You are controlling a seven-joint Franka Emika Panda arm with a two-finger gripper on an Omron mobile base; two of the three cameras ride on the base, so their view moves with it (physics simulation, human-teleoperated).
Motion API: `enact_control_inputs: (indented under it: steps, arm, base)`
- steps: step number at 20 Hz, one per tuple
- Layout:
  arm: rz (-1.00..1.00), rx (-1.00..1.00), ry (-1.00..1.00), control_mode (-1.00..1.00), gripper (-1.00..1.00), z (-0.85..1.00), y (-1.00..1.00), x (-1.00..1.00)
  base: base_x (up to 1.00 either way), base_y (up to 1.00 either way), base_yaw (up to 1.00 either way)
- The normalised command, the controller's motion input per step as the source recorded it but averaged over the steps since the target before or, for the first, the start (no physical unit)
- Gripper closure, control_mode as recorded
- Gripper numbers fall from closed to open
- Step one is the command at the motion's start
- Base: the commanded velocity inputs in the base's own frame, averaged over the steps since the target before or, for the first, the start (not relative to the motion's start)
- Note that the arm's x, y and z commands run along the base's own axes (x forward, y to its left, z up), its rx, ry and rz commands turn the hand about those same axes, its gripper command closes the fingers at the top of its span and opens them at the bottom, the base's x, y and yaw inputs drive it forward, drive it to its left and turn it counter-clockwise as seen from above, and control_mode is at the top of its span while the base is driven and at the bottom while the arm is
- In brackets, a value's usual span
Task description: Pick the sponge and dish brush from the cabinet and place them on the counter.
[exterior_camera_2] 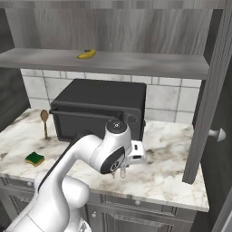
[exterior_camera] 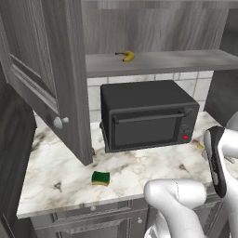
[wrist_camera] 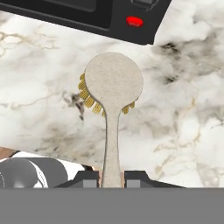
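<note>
My gripper point(wrist_camera: 111, 178) is closed tight on the handle of the dish brush point(wrist_camera: 113, 87), one finger pressed to each side of the thin stick. In the hand view the brush sticks out crosswise to the gripper's own line, handle at my fingertips and round head at the far end, with yellow bristles fringing its underside. It hangs over the white marble counter point(wrist_camera: 183, 122), just in front of the black microwave point(wrist_camera: 109, 17), whose red button sits near the head of the brush.

The right base view shows my gripper point(exterior_camera_2: 123, 171) low over the counter point(exterior_camera_2: 167, 176) near its front edge, pointing down in front of the microwave point(exterior_camera_2: 97, 108). The marble lies directly beneath the brush head, so I judge the coming move to be a short lowering along the gripper's own line and then a release. Whether the bristles already touch the stone I cannot tell.

The sponge point(exterior_camera: 100, 177) already lies flat on the counter point(exterior_camera: 56, 162), green side up, well apart from me toward the left end, below the open door of the cabinet point(exterior_camera: 46, 69). The right base view shows the same sponge point(exterior_camera_2: 35, 158) near a brown spoon point(exterior_camera_2: 44, 118) that leans beside the microwave. On the cabinet's shelf a banana point(exterior_camera: 126, 56) rests alone.

No brand, label or readable writing appears on the microwave, the brush or the cabinet.
</note>
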Motion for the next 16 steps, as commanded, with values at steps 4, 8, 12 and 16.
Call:
enact_control_inputs:
  steps: [4,8,12,16]
  arm:
    - [0.00,0.00,0.00,-1.00,1.00,-0.40,-0.10,0.22]
    - [0.00,0.00,0.00,-1.00,1.00,-0.26,-0.09,0.06]
    - [0.00,0.00,0.00,-1.00,1.00,-0.28,-0.07,0.08]
    - [0.00,0.00,0.00,-1.00,1.00,-0.27,-0.03,0.14]
  base:
    - [0.00,0.00,0.00]
    - [0.00,0.00,0.00]
    - [0.00,0.00,0.00]
    - [0.00,0.00,0.00]
